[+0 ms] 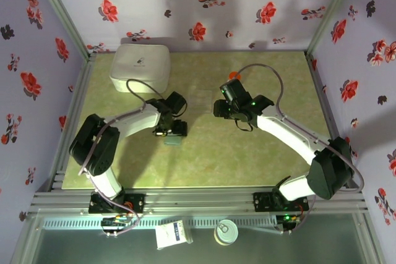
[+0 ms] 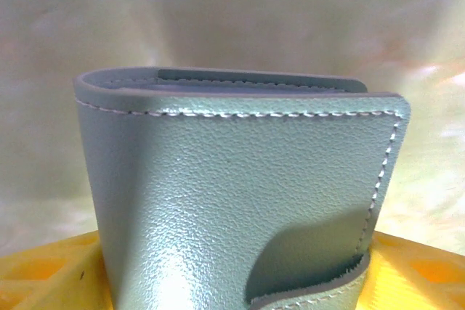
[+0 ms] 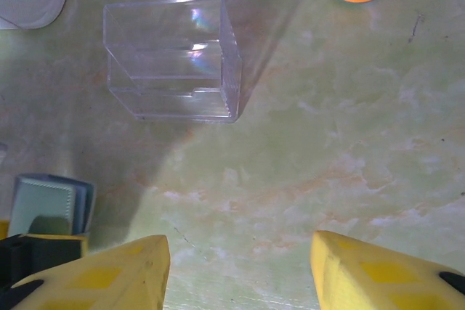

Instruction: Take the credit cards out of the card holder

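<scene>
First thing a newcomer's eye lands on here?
The grey-blue card holder, folded, with white stitching, looms right up against the left wrist camera, standing between the yellow left fingers. Next comes the clear plastic box on the green table, ahead of the spread right fingers. The white box sits in the back left corner.
</scene>
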Motion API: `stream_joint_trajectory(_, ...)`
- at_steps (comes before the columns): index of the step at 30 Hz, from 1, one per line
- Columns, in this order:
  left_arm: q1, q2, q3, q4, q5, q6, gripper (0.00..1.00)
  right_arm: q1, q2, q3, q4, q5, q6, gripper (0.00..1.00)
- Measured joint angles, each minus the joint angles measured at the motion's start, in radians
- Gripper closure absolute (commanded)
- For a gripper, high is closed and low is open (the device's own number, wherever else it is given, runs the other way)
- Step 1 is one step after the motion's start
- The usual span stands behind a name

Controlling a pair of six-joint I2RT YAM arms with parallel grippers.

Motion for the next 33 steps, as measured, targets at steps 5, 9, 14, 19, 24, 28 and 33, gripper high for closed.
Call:
stream_joint_trajectory(5,-0.053,0.092,0.084,0.019,0.013,-0.039,0.23,0.002,-0.01,0.0,-0.011,0.01,-0.002,0.45)
stream_joint_trajectory(9,-0.088,0.132,0.106,0.026,0.022,-0.068,0.23,0.003,-0.031,-0.016,-0.016,0.011,-0.002,0.45)
stream_joint_trajectory(14,-0.114,0.135,0.106,0.03,0.024,-0.098,0.2,0.003,-0.047,-0.037,-0.02,0.011,-0.002,0.45)
stream_joint_trajectory(19,-0.127,0.135,0.105,0.035,0.034,-0.124,0.13,0.003,-0.052,-0.068,-0.021,0.01,-0.001,0.45)
stream_joint_trajectory(24,-0.147,0.135,0.105,0.041,0.041,-0.145,0.12,0.003,-0.052,-0.077,-0.019,0.006,-0.002,0.45)
stream_joint_trajectory(28,-0.157,0.132,0.1,0.05,0.046,-0.157,0.12,0.003,-0.052,-0.078,-0.016,0.005,-0.002,0.45)
stream_joint_trajectory(33,-0.158,0.106,0.066,0.063,0.046,-0.169,0.13,0.003,-0.052,-0.081,-0.014,-0.003,-0.002,0.46)
